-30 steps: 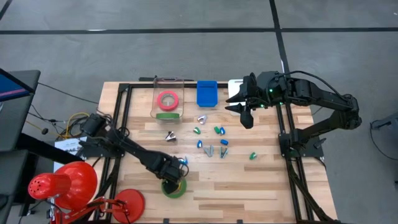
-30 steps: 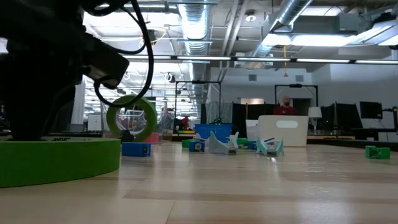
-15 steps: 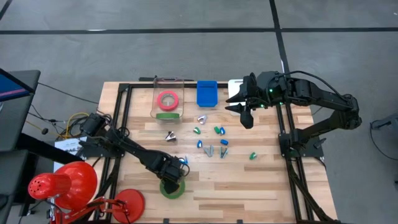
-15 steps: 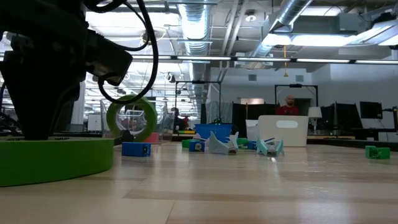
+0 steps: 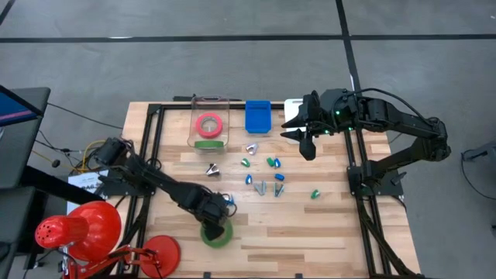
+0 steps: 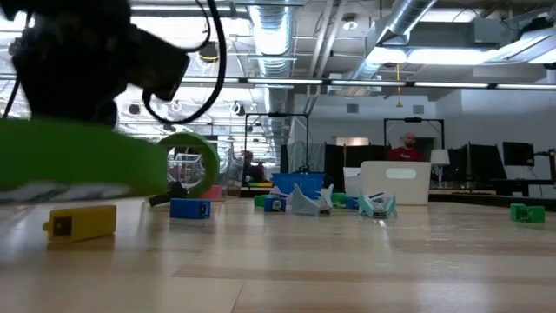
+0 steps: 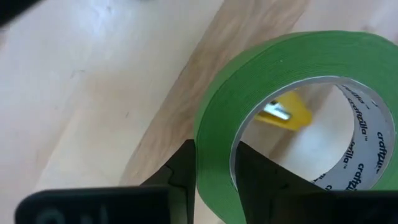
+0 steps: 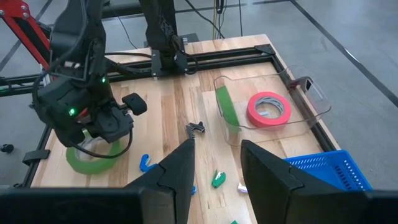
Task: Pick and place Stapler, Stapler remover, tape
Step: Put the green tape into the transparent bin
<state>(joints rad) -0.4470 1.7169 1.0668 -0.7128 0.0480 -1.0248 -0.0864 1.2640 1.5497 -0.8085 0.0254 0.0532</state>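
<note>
The left hand (image 5: 215, 227) was clamped on the wall of a green tape roll (image 5: 216, 232) at the near edge of the surface (image 5: 310, 225), one finger inside the ring, the roll tilted clear of the wood. The right hand (image 5: 307, 139) hung part-open and empty at the far right, near the blue basket (image 5: 258, 116).

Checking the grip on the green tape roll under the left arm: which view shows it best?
Left wrist view: the end effector pinches the green tape roll wall. Low view shows it lifted; high view mostly hides it; right wrist view shows it distant.
</note>
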